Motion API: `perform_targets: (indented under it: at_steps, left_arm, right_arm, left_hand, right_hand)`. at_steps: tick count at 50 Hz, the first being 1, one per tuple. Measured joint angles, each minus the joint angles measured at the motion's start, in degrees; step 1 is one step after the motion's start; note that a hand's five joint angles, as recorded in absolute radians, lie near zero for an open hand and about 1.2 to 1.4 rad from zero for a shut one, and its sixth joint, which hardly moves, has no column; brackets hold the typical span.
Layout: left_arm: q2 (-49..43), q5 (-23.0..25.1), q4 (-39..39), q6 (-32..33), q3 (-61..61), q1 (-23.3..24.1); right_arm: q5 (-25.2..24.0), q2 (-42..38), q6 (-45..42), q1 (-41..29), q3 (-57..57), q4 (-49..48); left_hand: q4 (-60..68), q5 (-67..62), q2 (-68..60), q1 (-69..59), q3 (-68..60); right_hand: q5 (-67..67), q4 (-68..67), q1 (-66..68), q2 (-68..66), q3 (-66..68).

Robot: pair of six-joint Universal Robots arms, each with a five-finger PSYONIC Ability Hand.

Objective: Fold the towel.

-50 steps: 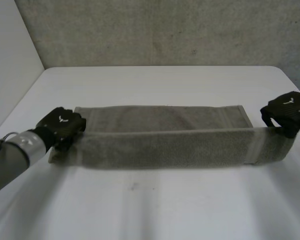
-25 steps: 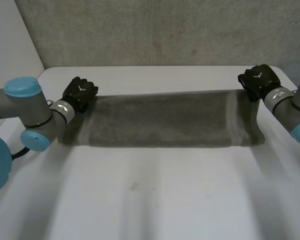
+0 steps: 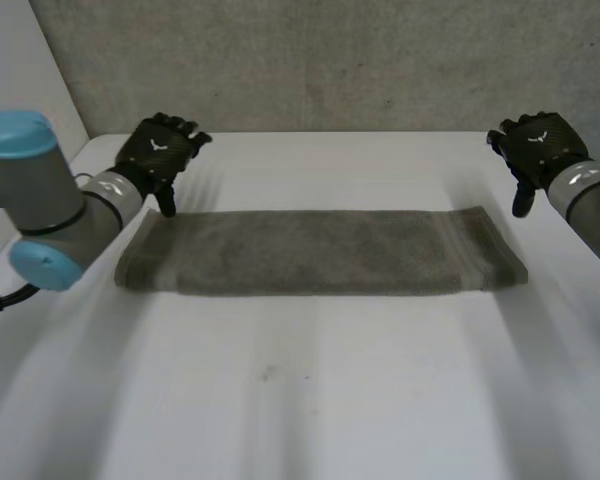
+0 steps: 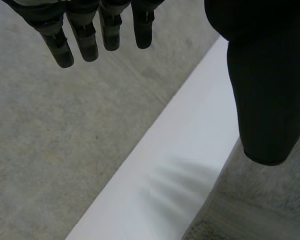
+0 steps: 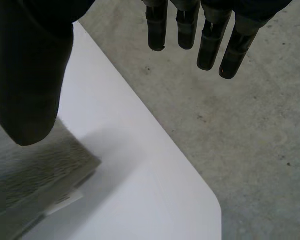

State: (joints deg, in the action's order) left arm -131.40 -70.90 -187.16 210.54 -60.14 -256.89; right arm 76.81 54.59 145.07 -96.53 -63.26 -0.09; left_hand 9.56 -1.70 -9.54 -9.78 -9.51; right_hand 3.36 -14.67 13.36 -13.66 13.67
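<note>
**Head view.** The towel (image 3: 320,252) lies flat as one long strip across the middle of the worktop (image 3: 310,400). The left robot hand (image 3: 158,150) hovers at the strip's far left corner. The right robot hand (image 3: 540,145) hovers just beyond the far right corner. Both are spread and hold nothing. Judgement: the lengthwise fold is laid and the end-to-end fold is due.

**Left wrist view.** The fingers (image 4: 85,40) are straight and the thumb is well apart from them, with nothing between. The towel's corner lies below the thumb; whether the thumb touches it cannot be told. Bare worktop sits beneath the palm. Lift clear before you travel, so that no fingertip drags the corner.

**Right wrist view.** The fingers (image 5: 205,35) are straight, the thumb is apart, and the hand is empty. Beside the thumb, the towel's end shows stacked layers. When you take an end:
- Pinch all layers together at both corners.
- Carry it low and level to the opposite end.
- Match the edges before you let go.

A loose lower layer would likely skew the fold.
</note>
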Motion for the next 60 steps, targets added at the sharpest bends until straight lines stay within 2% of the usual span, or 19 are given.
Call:
perform_targets:
  at_steps: [8,13,17,24,34,36,37,39,42,53,56,58,60]
  left_arm:
    - [13.9,0.5,-3.1,-11.2,-16.9,-2.0]
    - [18.7,0.5,-5.1,-17.1,-23.9,-2.5]
    - [21.6,0.5,-6.6,-21.6,-28.1,-2.5]
    - [23.7,0.4,-8.8,-25.1,-31.6,-2.4]
    - [23.7,0.3,-11.5,-25.3,-33.6,-2.3]
    - [23.7,0.3,-11.7,-25.2,-33.8,-2.3]
    - [23.7,0.3,-11.7,-25.2,-33.8,-2.3]
    - [23.7,0.3,-11.9,-25.2,-33.9,-2.2]
    - [23.7,0.3,-12.1,-25.2,-34.0,-2.2]
    - [23.8,0.3,-12.7,-25.2,-34.3,-2.3]
    - [23.8,0.3,-12.7,-25.2,-34.3,-2.4]
    - [23.8,0.3,-12.8,-25.2,-34.4,-2.4]
    - [23.8,0.3,-12.9,-25.2,-34.4,-2.4]
  right_arm:
    - [-0.7,8.5,0.4,0.3,-14.5,3.6]
    - [-2.6,8.9,1.8,0.8,-19.0,5.4]
    - [-6.2,7.9,3.2,1.8,-21.3,5.4]
    - [-9.1,4.4,3.7,3.0,-21.4,2.5]
    - [-8.8,-0.6,3.3,4.2,-18.8,-2.5]
    - [-8.6,-1.5,3.2,4.3,-18.2,-2.8]
    - [-8.5,-2.1,3.2,4.5,-17.7,-2.9]
    - [-8.2,-2.8,3.1,5.0,-16.9,-2.9]
    - [-7.6,-3.5,2.8,5.7,-15.9,-2.6]
    - [-5.9,-3.4,-0.4,12.1,-14.1,-0.1]
    - [-6.5,-2.9,-0.5,13.2,-14.4,0.7]
    - [-8.1,-2.4,-0.1,13.6,-15.2,1.0]
    - [-10.2,-1.9,0.6,13.7,-16.0,0.9]
  left_hand:
    - [-0.1,0.0,0.0,0.1,0.1]
    - [-0.1,0.0,0.0,0.1,0.1]
    - [-0.1,0.0,0.0,0.1,0.1]
    - [-0.1,0.0,0.0,0.1,0.1]
    - [-0.1,0.0,0.0,0.1,0.1]
    - [-0.1,0.0,0.0,0.1,0.1]
    - [-0.1,0.0,0.0,0.1,0.1]
    - [-0.1,0.0,0.0,0.1,0.1]
    - [-0.1,0.0,0.0,0.1,0.1]
    - [-0.1,0.0,0.0,0.1,0.1]
    - [-0.1,0.0,0.0,0.1,0.1]
    - [-0.1,0.0,0.0,0.1,0.1]
    - [-0.1,0.0,0.0,0.1,0.1]
  right_hand:
    - [0.5,-0.1,0.8,-0.3,0.4]
    - [3.1,-0.4,2.2,-2.1,2.0]
    - [5.3,-2.9,4.3,-4.2,4.2]
    - [9.6,-7.3,8.4,-8.6,8.4]
    - [30.1,-28.7,29.8,-29.9,29.6]
    - [37.9,-36.4,38.4,-38.4,37.3]
    - [47.5,-45.9,48.1,-48.1,46.5]
    - [59.5,-57.4,59.2,-58.9,58.0]
    - [63.5,-61.8,62.5,-62.4,62.4]
    - [60.6,-59.1,60.0,-59.8,60.0]
    - [39.0,-38.1,39.5,-38.6,39.4]
    - [18.3,-18.2,18.7,-18.3,19.3]
    - [11.3,-11.5,12.3,-11.9,12.4]
